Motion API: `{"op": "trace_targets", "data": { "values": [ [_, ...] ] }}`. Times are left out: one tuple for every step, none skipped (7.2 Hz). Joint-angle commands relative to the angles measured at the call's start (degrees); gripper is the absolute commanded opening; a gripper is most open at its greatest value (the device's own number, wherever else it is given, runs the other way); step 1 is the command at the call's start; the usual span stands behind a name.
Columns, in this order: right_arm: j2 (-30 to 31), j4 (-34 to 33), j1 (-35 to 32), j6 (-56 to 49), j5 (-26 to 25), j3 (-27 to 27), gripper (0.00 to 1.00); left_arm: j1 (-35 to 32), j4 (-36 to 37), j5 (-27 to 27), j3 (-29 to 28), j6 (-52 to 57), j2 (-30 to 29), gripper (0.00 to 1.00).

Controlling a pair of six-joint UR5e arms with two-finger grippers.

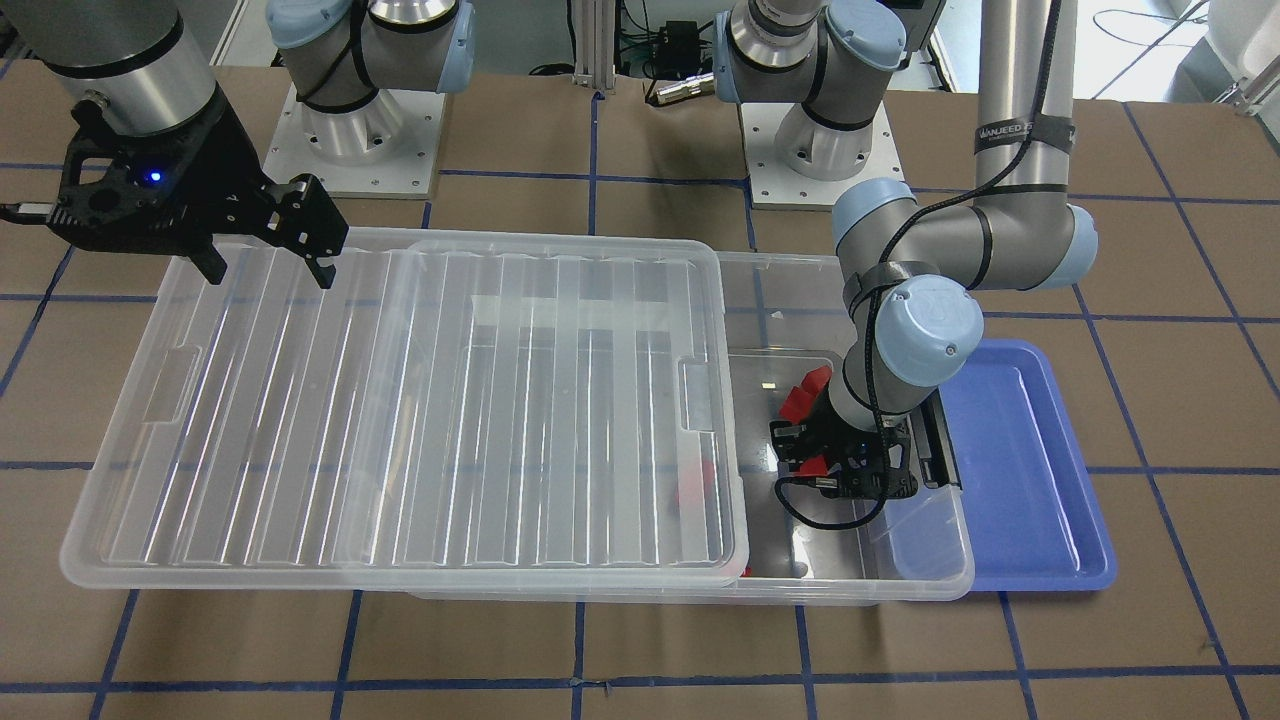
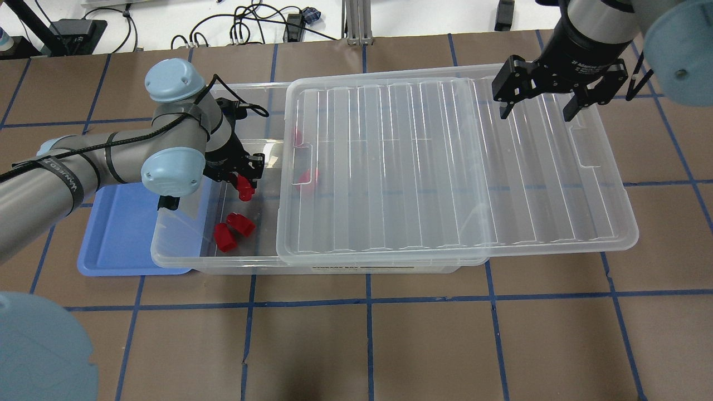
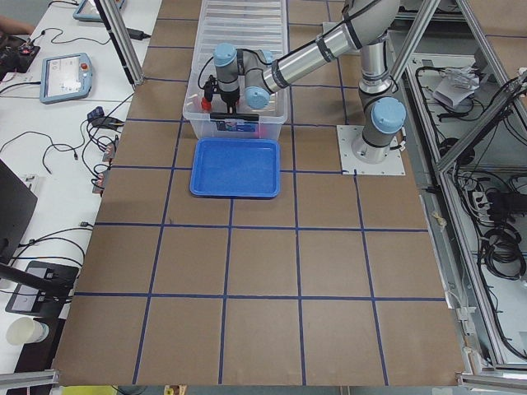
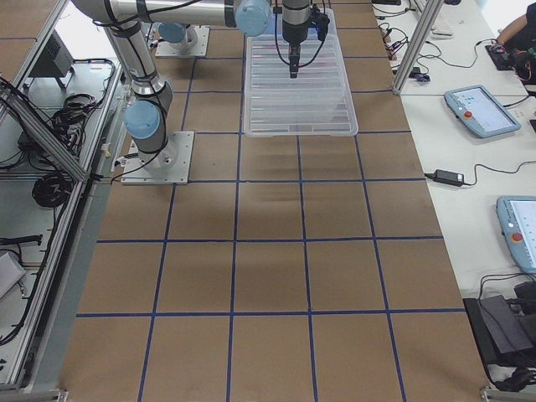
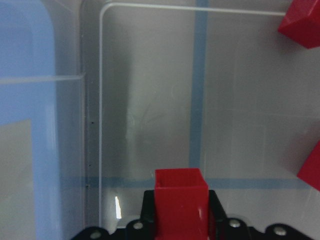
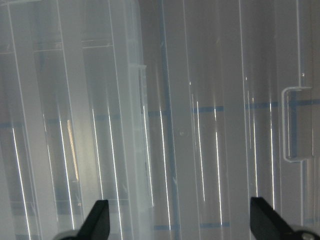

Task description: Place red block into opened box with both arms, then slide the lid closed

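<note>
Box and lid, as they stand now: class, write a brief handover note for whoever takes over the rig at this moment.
Left gripper: opening around a red block, inside the uncovered end of the box.
Right gripper: open, hovering above the lid.
Lid: rests on the box, slid toward the robot's right and overhanging that end.
Done: four other red blocks lie loose in the box.
Left: finish releasing the block, lift that gripper out, slide the lid closed.
</note>
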State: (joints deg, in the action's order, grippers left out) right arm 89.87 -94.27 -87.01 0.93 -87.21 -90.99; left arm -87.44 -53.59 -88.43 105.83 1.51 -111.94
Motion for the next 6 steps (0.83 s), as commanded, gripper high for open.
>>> {"op": "trace_targets", "data": {
  "values": [
    [0.0,0.0,0.0,0.0,-0.2,0.0,1.0,-0.2,-0.6,-0.2,-1.9,0.2,1.9,1.0],
    [0.1,-0.1,0.0,-0.1,-0.2,0.0,1.0,0.1,-7.2,-0.3,-5.5,0.2,4.3,1.0],
    [0.0,-0.2,0.1,-0.4,-0.2,0.1,1.0,-0.4,-14.7,-0.5,-9.6,0.2,5.3,1.0],
    [-0.2,-0.4,1.0,-1.1,-0.2,0.2,1.0,-0.4,-18.4,-0.5,-12.9,0.2,5.9,1.0],
    [-0.2,-0.4,1.9,-1.4,-0.4,0.6,1.0,-0.6,-21.3,-0.3,-14.7,-0.7,7.3,1.0],
    [-0.2,-0.4,4.5,-2.2,-0.1,0.7,1.0,-0.6,-23.4,-0.6,-15.6,-0.8,9.5,1.0]
  ]
}}
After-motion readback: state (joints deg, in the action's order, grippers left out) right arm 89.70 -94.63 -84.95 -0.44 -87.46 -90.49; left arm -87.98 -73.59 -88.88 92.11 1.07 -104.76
